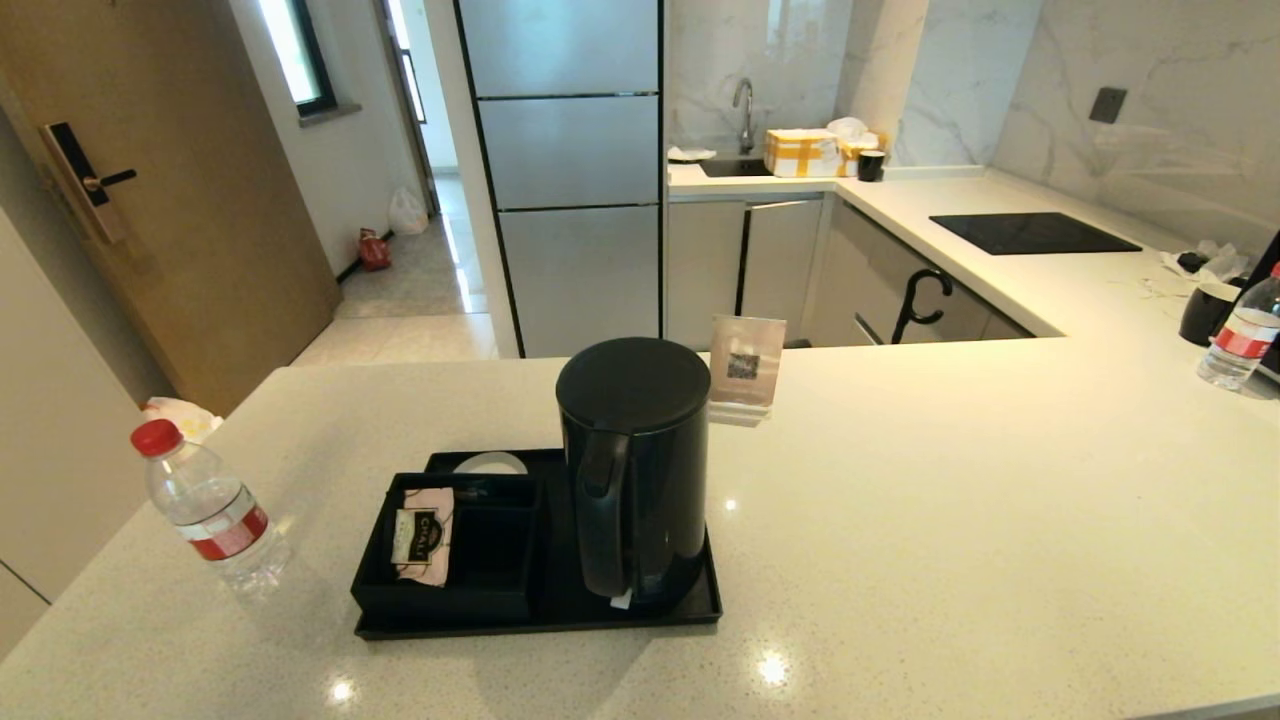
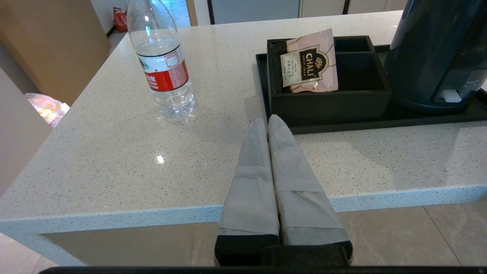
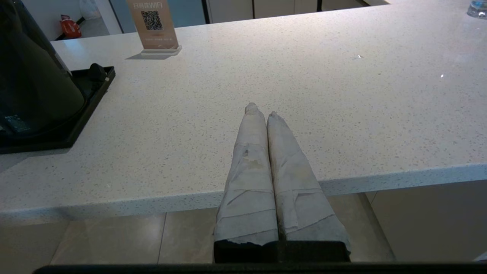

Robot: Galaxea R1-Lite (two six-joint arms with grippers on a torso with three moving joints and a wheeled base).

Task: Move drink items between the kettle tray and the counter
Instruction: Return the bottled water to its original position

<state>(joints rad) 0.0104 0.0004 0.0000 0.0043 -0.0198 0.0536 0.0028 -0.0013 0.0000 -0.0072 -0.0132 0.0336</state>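
A tall black kettle (image 1: 633, 470) stands on the right half of the flat black tray (image 1: 540, 618), its handle toward me. A clear water bottle (image 1: 208, 505) with a red cap stands upright on the pale speckled counter (image 1: 900, 520), left of the tray. Neither arm shows in the head view. My left gripper (image 2: 267, 121) hovers at the counter's near edge, shut and empty, pointing at the tray's left corner (image 2: 262, 76), with the bottle (image 2: 163, 61) off to its side. My right gripper (image 3: 261, 111) is shut and empty over bare counter, the kettle (image 3: 34, 76) well away from it.
The tray's black compartment box (image 1: 460, 560) holds a pink tea sachet (image 1: 424, 533). A QR-code sign (image 1: 745, 368) stands behind the kettle. At the far right are a second bottle (image 1: 1240, 335), a black mug (image 1: 1208, 312) and a black cooktop (image 1: 1030, 232).
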